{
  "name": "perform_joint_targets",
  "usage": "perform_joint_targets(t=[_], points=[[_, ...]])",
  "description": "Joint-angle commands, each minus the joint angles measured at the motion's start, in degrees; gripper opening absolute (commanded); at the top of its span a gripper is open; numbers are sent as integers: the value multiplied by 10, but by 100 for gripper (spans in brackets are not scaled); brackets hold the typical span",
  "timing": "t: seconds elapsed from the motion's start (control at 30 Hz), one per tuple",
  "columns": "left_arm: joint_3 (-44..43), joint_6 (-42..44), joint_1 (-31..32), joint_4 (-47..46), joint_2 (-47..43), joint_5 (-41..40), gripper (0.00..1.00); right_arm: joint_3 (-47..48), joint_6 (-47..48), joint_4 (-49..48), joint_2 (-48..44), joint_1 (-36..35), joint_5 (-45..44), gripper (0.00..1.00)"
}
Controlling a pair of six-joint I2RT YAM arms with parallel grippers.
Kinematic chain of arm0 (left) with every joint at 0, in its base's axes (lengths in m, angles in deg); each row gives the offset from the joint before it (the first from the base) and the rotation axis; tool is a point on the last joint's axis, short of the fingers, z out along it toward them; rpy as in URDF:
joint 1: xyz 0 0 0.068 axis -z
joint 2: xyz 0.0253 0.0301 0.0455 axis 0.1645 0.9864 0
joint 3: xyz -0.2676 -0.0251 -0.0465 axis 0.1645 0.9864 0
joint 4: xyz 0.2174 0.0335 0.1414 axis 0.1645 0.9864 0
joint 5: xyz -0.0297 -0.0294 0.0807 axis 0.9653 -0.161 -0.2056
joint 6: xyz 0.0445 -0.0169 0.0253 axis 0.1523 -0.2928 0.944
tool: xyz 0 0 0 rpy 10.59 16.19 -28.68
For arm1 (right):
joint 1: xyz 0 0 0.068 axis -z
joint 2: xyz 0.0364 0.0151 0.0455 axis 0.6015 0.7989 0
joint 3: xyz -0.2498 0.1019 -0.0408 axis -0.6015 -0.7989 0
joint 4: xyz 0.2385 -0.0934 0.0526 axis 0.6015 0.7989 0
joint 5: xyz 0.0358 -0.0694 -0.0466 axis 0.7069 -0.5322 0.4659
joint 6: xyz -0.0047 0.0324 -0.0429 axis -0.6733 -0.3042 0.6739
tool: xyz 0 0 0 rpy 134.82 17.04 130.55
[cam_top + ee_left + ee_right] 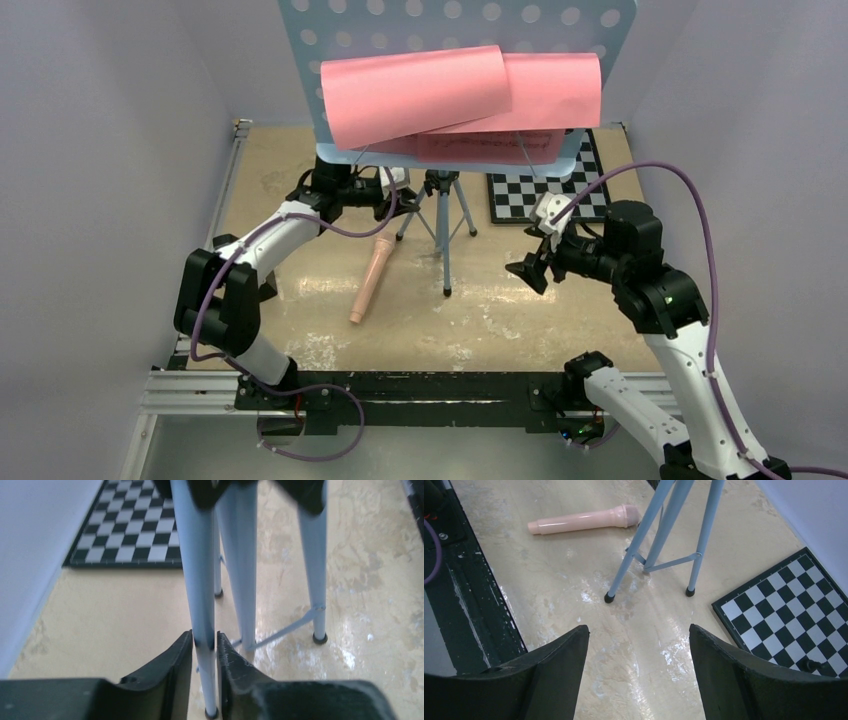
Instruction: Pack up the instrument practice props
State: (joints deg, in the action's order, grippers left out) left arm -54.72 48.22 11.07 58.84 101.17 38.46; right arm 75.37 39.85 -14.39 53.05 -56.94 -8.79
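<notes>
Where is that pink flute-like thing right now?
From above, the recorder lies flat on the table, left of centre, just left of the music stand legs, untouched.

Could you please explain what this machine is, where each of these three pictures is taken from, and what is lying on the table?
These are two robot arms bolted at the near edge of a table, each ending in a two-finger gripper. The overhead picture comes from a fixed camera above and behind them; the other two come from cameras on the wrists, looking past their own fingers.

On the table stand a light-blue music stand on a tripod, carrying pink pages, a peach-pink recorder lying flat, and a chessboard.

The left gripper has its fingers on either side of one tripod leg, narrowly apart; whether it grips is unclear. The right gripper is open and empty above bare table.
</notes>
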Motion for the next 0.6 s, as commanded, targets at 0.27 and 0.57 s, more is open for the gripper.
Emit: perform_joint_targets(t=[0.27,0.57], points=[[72,-29,-11,75,-65,-156,69,58,-4,19,-27,-4,47,77],[167,26,-9,252,-267,-176,99,159,-88,-28,3,-6,43,77]])
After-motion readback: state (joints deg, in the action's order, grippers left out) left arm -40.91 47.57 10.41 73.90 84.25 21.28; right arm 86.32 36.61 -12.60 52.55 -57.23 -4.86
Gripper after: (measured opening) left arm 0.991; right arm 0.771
